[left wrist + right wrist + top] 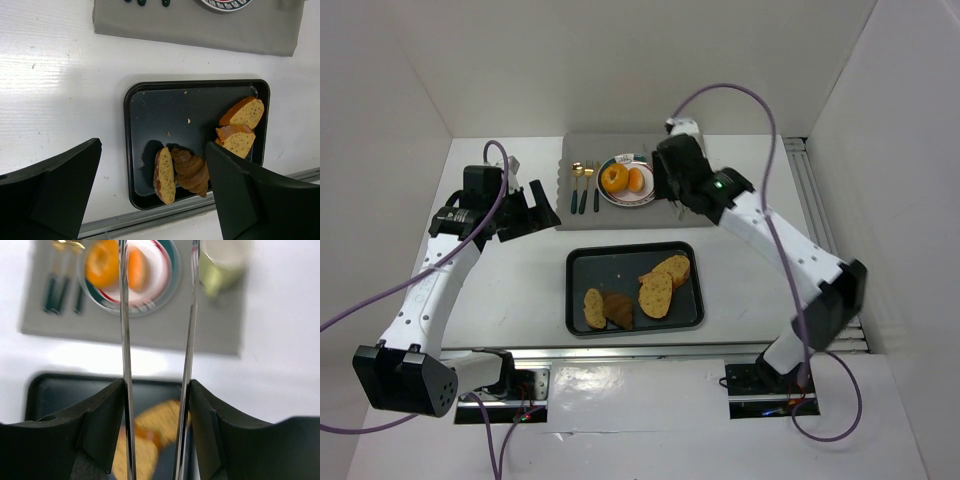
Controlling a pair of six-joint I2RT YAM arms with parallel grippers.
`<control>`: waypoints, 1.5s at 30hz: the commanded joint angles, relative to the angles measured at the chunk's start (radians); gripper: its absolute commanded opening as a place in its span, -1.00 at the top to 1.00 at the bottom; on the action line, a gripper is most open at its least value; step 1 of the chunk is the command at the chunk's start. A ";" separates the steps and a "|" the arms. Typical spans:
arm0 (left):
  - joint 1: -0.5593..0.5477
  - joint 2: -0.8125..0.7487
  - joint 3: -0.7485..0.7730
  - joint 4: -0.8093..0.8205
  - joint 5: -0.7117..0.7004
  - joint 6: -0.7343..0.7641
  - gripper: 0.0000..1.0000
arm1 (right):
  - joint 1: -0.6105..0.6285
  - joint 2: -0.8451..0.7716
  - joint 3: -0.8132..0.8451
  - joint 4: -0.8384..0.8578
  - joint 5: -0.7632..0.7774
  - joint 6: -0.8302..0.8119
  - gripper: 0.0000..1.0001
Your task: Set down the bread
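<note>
Left gripper [152,146] fingers [55,195] fill the lower corners of the left wrist view. They are black, with the jaws wide apart and nothing between them.

Beneath them a black tray [150,115] sits on the white table [55,75]. Some of the bread is on that tray:
- left slice [164,175]: seeded, near-left part of the tray
- brown twisted piece [191,169]: touching the left slice
- middle slice [237,141] and far slice [245,112]: seeded, overlapping, at the tray's right side

Top view:
- The left gripper [527,210] hangs over bare table, just left of the grey mat [582,218].
- The right gripper [672,190] is over the mat, just beside the plate [605,193].
- The plate holds two round orange items [614,178]; I cannot tell what they are.
- Three pieces of cutlery [586,188], with gold heads and dark handles, lie on the mat left of the plate.

The right wrist view is blurred. The two thin arms of metal tongs [123,340] run parallel with a gap between them and the black fingers grip the tongs, so the jaws are apart. A pale green cup [220,265] stands on the mat to the right of the plate.

Writing:
- A small white tag [626,157] at the plate's far edge is too small to read.
- The printing on the plate rim in the left wrist view is cut off by the frame edge and is illegible.
</note>
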 commanded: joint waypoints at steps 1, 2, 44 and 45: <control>0.007 -0.018 0.019 0.009 0.004 0.031 -0.98 | -0.005 -0.197 -0.221 0.028 0.156 0.115 -0.19; 0.007 -0.018 0.009 0.009 0.004 0.031 -0.98 | -0.005 -0.237 -0.272 0.019 0.166 0.169 -0.19; 0.025 -0.013 0.033 -0.008 0.033 0.032 -0.98 | -0.474 -0.234 -0.555 0.250 0.097 0.221 -1.00; 0.025 -0.013 0.033 -0.008 0.033 0.032 -0.98 | -0.474 -0.234 -0.576 0.235 0.086 0.243 -1.00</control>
